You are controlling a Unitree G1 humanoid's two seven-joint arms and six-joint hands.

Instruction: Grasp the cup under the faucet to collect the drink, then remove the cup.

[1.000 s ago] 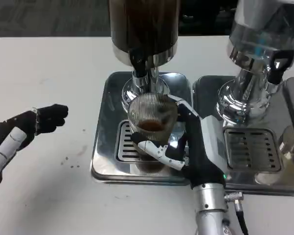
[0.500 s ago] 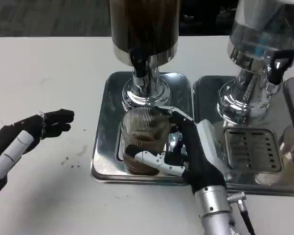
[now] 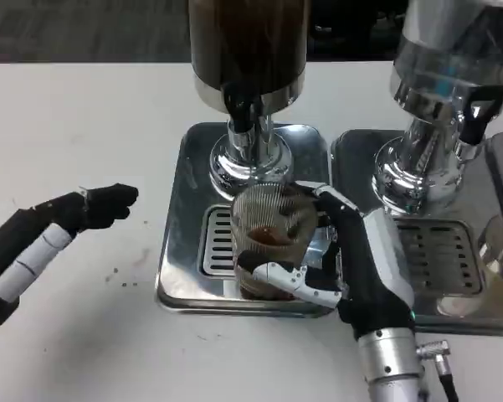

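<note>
Since half a second ago the cup (image 3: 270,239) has been carried rightward over the tray (image 3: 180,251) by the right hand (image 3: 351,260). It is held upright over the grate by the tray's front edge, in front of the faucet (image 3: 241,105), with dark drink in its bottom. Its ribbed wall is wrapped by the right fingers (image 3: 284,276), the palm on its right. The left hand (image 3: 63,222) hovers over the surface's left side, well apart, fingers loosely extended, holding nothing.
</note>
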